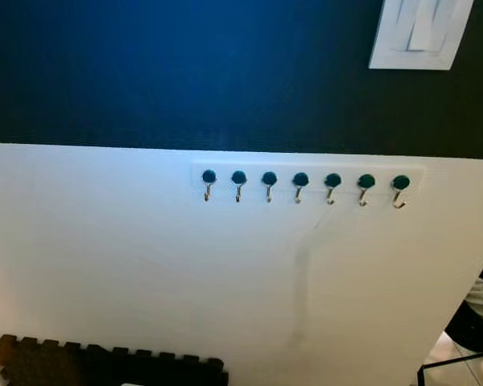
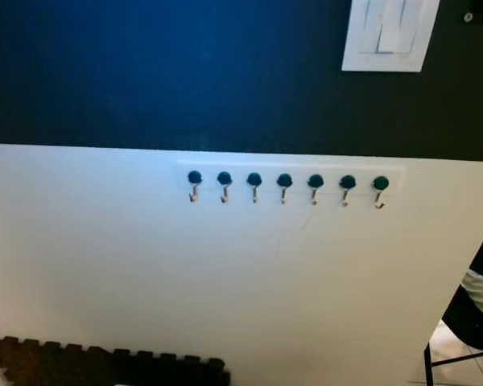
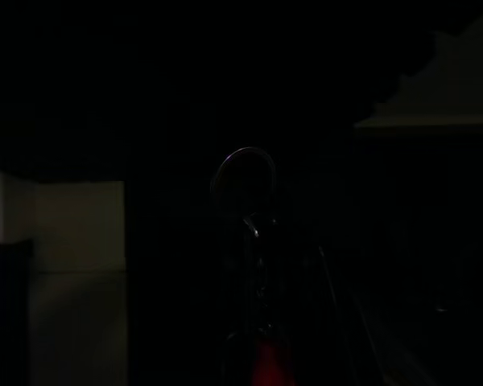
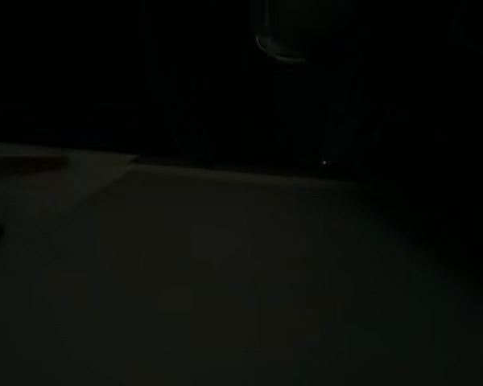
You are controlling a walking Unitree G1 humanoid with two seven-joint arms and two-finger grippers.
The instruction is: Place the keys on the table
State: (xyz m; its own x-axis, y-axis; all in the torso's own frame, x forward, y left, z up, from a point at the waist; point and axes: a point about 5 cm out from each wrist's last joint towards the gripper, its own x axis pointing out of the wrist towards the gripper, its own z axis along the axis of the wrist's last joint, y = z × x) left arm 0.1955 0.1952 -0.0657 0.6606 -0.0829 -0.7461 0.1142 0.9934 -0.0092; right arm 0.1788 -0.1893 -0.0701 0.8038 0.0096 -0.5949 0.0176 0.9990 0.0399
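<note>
Keys: not placed with certainty. In the left wrist view, very dark, a faint ring (image 3: 241, 172) shows at centre with a thin shape hanging from it and a dull red patch (image 3: 262, 366) toward 6 o'clock. My guess is that this is the key ring carried by my left tool, but it is too dim to confirm. I cannot tell whether the left tool is spread, pressed together or pinching anything.

The right wrist view is also dark. It shows a dim pale flat surface (image 4: 241, 273) and a small curved glint (image 4: 280, 50) near 12 o'clock. I cannot tell the state of the right tool either.

Ahead of my head camera, the hook rack (image 1: 306, 186) sits just right of centre on the white lower wall (image 1: 105, 257). It has seven hooks with dark green caps, all bare, and no keys hang there. Above it is a dark blue wall band (image 1: 145, 64). A white switch plate (image 1: 419, 32) is at 1 o'clock. A dark foam puzzle mat (image 1: 105, 362) is at 7 o'clock. At 4 o'clock, at the frame edge, there is a dark shape with a pale patch (image 2: 479, 293) and a thin black frame leg (image 2: 431, 366). What they are is unclear.

Step, as I judge it: the hooks are empty, so the pick looks done and the carry is in hand. I see no tabletop from here. The next move calls for turning off this wall, finding the tabletop, then bringing the left arm over it.

Writing: none readable. The switch plate and rack are unmarked.
</note>
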